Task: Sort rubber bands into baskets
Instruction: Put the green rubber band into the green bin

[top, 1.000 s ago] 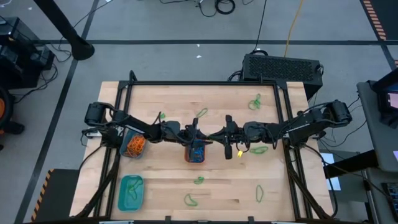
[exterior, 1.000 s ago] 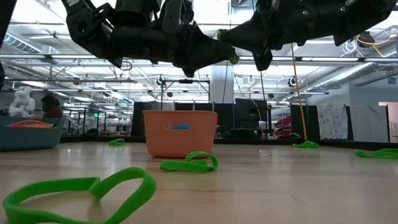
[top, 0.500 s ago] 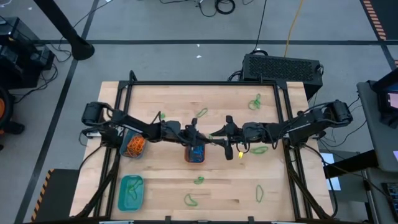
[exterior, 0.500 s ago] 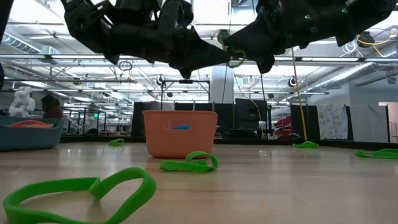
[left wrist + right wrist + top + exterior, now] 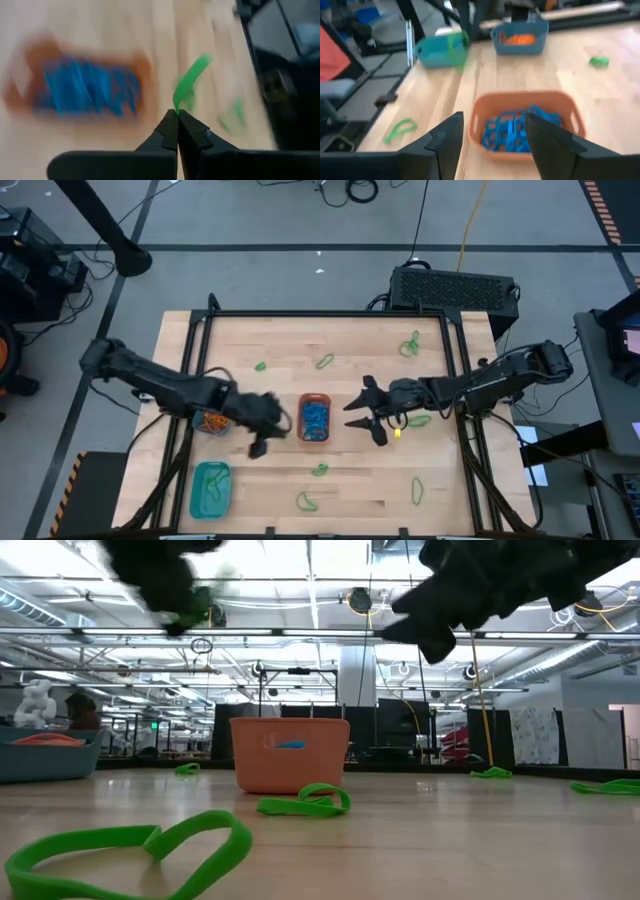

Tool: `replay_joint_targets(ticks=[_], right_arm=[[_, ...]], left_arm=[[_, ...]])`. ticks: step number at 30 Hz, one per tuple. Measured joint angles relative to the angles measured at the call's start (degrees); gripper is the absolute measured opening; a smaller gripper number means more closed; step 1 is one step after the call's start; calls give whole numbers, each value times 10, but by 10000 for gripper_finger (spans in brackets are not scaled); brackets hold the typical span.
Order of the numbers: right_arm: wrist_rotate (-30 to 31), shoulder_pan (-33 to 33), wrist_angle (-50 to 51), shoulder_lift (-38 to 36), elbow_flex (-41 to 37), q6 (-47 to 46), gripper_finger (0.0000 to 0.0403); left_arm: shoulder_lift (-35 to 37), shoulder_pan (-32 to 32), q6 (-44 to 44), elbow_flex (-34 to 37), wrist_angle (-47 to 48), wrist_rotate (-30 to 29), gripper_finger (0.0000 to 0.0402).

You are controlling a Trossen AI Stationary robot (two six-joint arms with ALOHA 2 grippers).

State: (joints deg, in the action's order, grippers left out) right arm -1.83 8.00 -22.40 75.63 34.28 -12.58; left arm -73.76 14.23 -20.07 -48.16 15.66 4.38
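While a good share of the bands already lie sorted, the job looks roughly half done. Take the orange basket, mid-table and holding blue bands, as the landmark. Far to its left and nearer the front edge stands the teal basket with green bands in it; directly to its left, the blue-grey basket holds orange bands. Just left of the orange basket, the left gripper is clamped shut on a green band, which hangs from its tips, probably bound for the teal basket. To the right of the orange basket, the right gripper stands wide open and holds nothing. Loose green bands still lie scattered on the table behind, in front of and right of the orange basket, so several remain to be picked up.
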Motion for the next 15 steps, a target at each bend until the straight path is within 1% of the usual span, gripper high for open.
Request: replay_joint_targets(ticks=[3,6,9,11,13,15], right_arm=[[0,6,29,2,0,0,205],[0,15,25,2,0,-1,206],[0,21,27,2,0,0,205],[0,23,25,2,0,2,205],[0,22,22,2,0,9,205],[1,22,21,2,0,19,206]], left_arm=[[32,50,-120,-3,94,19,1],[48,108,-259,-3,177,56,1],[50,170,-396,-3,236,80,1],[48,210,-469,-3,264,92,1],[44,245,-533,-3,287,98,1],[44,275,-578,-3,306,99,1]])
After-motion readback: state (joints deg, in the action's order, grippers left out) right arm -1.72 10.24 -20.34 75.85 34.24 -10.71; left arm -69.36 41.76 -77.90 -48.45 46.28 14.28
